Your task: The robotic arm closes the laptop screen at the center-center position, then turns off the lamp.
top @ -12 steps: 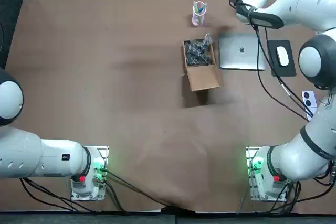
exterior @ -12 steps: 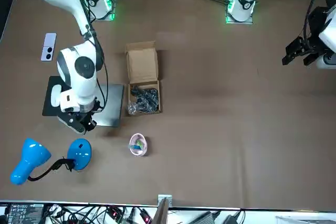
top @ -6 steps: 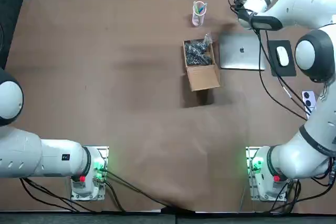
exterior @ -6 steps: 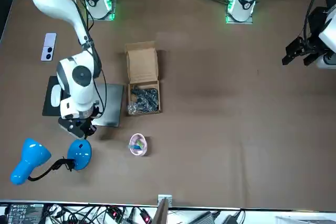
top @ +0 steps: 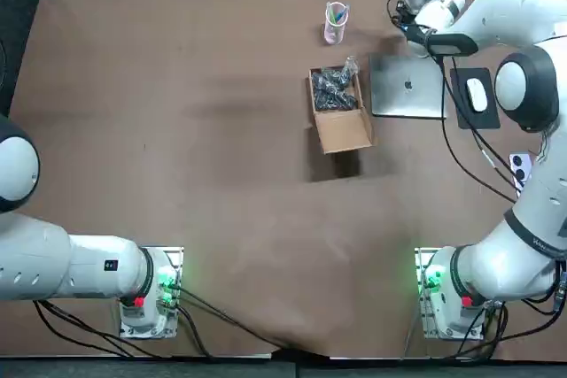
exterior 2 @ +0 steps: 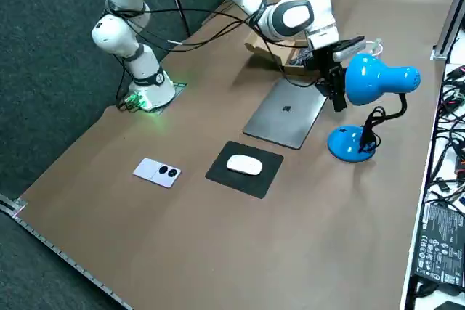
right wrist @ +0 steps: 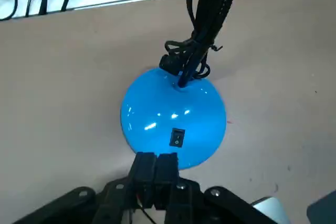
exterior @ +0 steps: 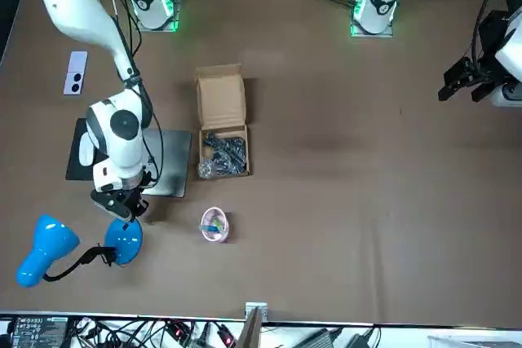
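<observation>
The silver laptop lies closed on the table, also seen in the right side view. Just beyond its far edge stands the blue lamp, with a round base and its head off to one side. My right gripper hangs above the near rim of that base, fingers shut with nothing between them. In the right wrist view the lamp base fills the middle, and its small black rocker switch sits just ahead of my right gripper. The lamp's black neck and cable rise behind.
An open cardboard box with black items sits beside the laptop. A pink cup of pens stands near the far edge. A white mouse rests on a black pad, and a small white device lies nearer the robot.
My right gripper has moved off the laptop's far edge toward the lamp base and now hangs over it. The laptop stays closed.
</observation>
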Action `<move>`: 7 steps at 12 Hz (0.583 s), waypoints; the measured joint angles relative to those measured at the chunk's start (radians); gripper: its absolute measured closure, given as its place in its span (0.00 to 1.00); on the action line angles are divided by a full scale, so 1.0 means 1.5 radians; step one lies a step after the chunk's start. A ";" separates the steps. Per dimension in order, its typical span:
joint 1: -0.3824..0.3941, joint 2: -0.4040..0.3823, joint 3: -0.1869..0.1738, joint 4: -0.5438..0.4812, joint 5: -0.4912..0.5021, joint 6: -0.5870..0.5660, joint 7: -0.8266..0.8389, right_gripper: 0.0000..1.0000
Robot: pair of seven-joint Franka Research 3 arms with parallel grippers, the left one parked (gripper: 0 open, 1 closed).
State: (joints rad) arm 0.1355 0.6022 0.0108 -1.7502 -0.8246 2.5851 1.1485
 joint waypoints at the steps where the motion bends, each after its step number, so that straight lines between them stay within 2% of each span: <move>1: -0.002 0.004 0.000 0.000 -0.003 0.005 0.000 0.98; 7: -0.005 0.038 -0.013 0.014 -0.009 0.041 0.000 0.98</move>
State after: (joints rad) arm 0.1276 0.6596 -0.0091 -1.7299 -0.8379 2.6462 1.1485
